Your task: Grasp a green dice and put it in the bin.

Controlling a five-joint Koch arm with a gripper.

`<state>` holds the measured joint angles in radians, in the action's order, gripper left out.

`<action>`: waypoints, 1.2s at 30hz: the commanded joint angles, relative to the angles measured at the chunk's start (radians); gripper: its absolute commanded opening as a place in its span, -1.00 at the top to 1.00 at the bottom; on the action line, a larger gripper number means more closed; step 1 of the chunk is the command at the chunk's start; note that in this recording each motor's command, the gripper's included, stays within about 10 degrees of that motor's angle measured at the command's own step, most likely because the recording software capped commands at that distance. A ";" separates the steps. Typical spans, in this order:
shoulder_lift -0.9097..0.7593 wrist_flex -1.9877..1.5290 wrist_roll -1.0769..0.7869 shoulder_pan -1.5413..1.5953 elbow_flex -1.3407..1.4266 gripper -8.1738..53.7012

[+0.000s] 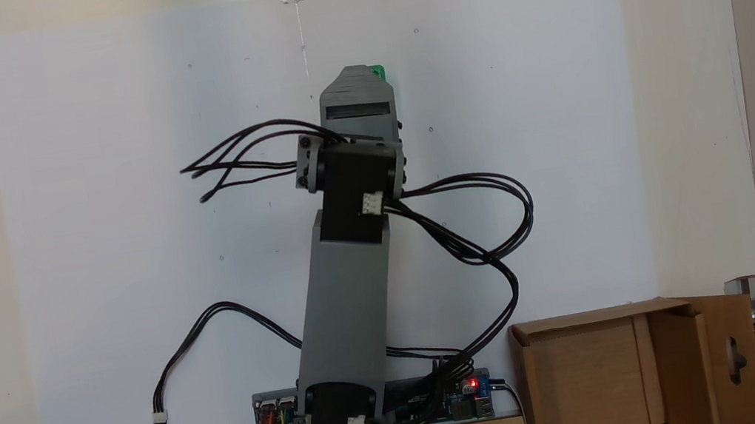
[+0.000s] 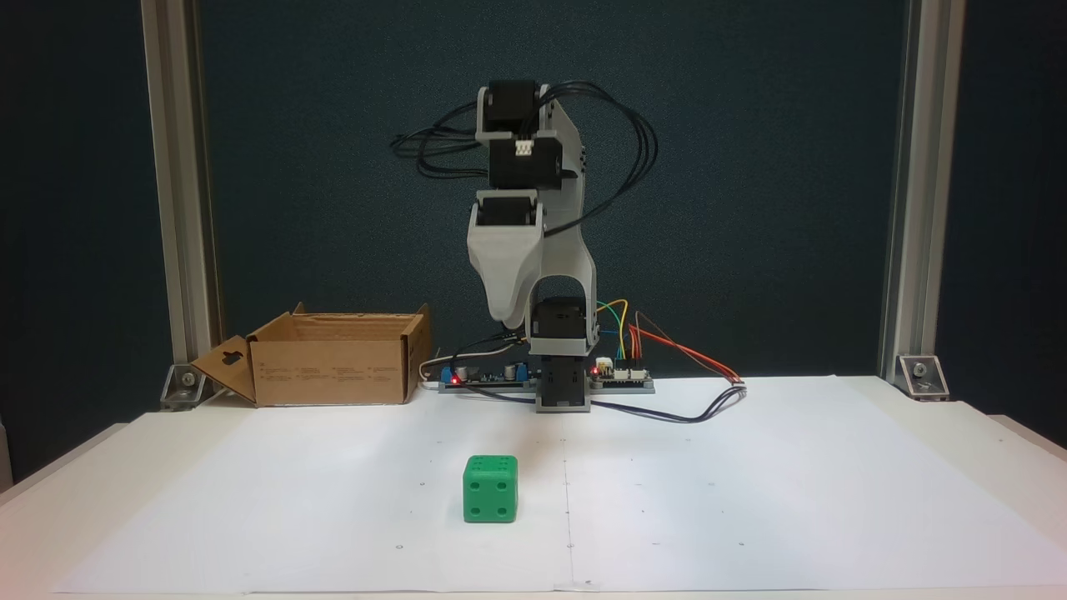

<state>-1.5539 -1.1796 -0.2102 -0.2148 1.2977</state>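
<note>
In the top-down fixed view the arm (image 1: 351,283) stretches from its base at the near edge of the counter (image 1: 91,247) out toward the middle of the white sheet. The jaws (image 1: 358,79) sit under the wrist housing, so I can't tell how far apart they are. A sliver of the green dice (image 1: 377,72) pokes out just past the tip, probably lying on the sheet below it rather than held. The bin (image 1: 596,374) sits open at the near right corner, its keyhole flap folded outward.

In the front-facing fixed view the arm (image 2: 533,250) is folded upright over its base, the jaws (image 2: 504,321) pointing down and raised well above the sheet, holding nothing as far as I can see. The green dice (image 2: 490,489) rests alone on the white sheet near the front edge, 4 pips facing the camera. The bin (image 2: 333,358) is at the back left corner of the counter (image 2: 917,433).
</note>
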 commanded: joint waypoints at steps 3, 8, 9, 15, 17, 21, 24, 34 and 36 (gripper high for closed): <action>-0.002 -0.014 -0.058 0.000 -0.060 -0.71; 0.060 -0.009 -0.057 0.000 -0.103 -0.71; 0.075 -0.006 -0.057 0.000 -0.110 -0.71; 0.153 0.061 -0.052 0.000 -0.140 -0.70; 0.181 0.083 -0.051 0.000 -0.141 -0.70; 0.219 0.115 -0.049 -0.002 -0.149 -0.70; 0.241 0.117 -0.048 -0.002 -0.163 -0.70; 0.247 0.121 -0.046 -0.008 -0.166 -0.70; 0.250 0.121 -0.046 -0.008 -0.166 -0.70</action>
<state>-1.3008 -1.0677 -0.2132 -0.2240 1.1919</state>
